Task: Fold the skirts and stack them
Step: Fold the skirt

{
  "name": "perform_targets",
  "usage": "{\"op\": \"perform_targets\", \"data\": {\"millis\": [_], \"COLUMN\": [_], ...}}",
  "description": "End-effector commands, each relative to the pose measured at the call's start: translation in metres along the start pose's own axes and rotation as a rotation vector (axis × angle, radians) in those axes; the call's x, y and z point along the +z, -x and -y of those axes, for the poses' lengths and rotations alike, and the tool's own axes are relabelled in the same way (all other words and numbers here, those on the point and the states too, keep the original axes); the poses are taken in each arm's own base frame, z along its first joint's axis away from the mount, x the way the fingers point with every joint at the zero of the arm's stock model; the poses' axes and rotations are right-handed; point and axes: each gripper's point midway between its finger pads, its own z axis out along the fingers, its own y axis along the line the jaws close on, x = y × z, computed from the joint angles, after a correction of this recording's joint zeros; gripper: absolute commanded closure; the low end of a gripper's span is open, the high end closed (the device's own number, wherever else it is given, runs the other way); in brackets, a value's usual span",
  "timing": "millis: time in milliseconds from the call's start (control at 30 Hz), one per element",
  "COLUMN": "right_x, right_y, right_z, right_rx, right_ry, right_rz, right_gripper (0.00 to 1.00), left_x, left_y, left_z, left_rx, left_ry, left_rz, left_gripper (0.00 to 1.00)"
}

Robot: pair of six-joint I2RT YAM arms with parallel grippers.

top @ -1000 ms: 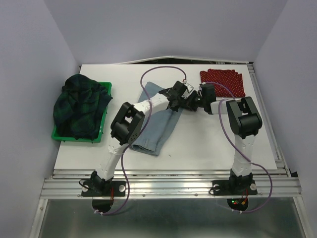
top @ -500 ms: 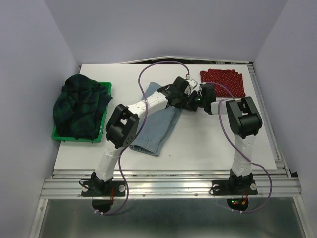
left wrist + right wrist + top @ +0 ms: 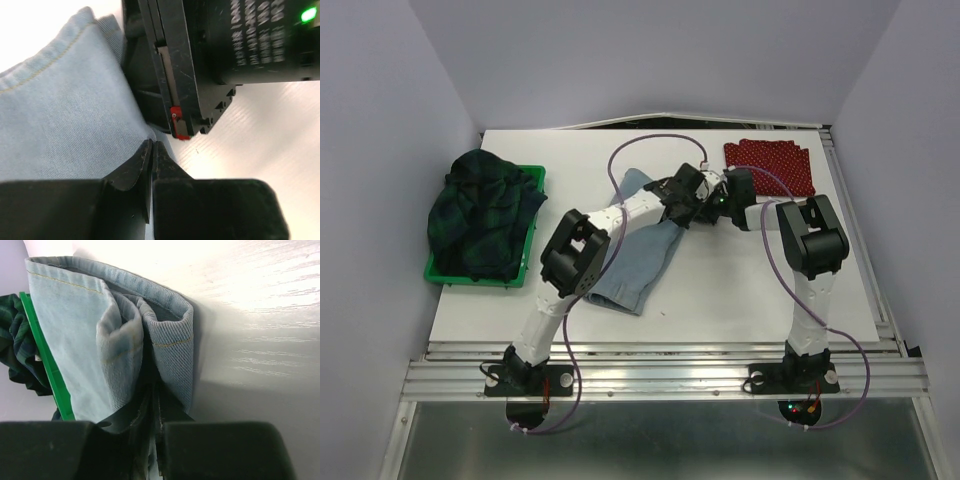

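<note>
The light blue-grey denim skirt [image 3: 638, 255] lies lengthwise on the white table, its far end bunched up between my two grippers. My left gripper [image 3: 698, 205] is shut, its tips [image 3: 151, 145] pinching the denim's edge [image 3: 65, 115]. My right gripper [image 3: 718, 207] faces it, almost touching, and is shut [image 3: 156, 390] on a doubled fold of the denim [image 3: 75, 340]. The red dotted skirt [image 3: 770, 165] lies folded at the back right. The dark plaid skirt [image 3: 480, 215] is heaped in the green bin [image 3: 470, 277].
The right gripper's black body [image 3: 200, 60] fills the left wrist view just beyond my left fingertips. The green bin's rim [image 3: 47, 365] and plaid cloth [image 3: 15, 350] show behind the denim. The table's metal rail [image 3: 860, 240] runs along the right side.
The left arm's wrist has shifted a little towards the right gripper and its elbow has moved. The denim's far end has drawn in narrower. The right arm has barely moved.
</note>
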Motion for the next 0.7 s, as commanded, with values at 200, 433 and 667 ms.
{"op": "perform_targets", "data": {"millis": [200,433,667], "right_x": [-0.013,-0.019,-0.042], "right_y": [0.016,0.028,0.055], "right_z": [0.001,0.0,-0.028], "right_rx": [-0.032,-0.057,-0.133], "right_ry": [-0.103,-0.178,-0.173], "right_rz": [0.082,0.103,0.143], "right_gripper": [0.82,0.78,0.47], "left_x": [-0.003,-0.088,-0.167], "left_y": [0.015,0.057,0.039], "left_z": [0.005,0.008,0.0], "left_rx": [-0.003,0.033,0.053], "left_ry": [-0.091,-0.134,-0.131], "left_rz": [0.045,0.176,0.207], "left_gripper": [0.72,0.54,0.32]}}
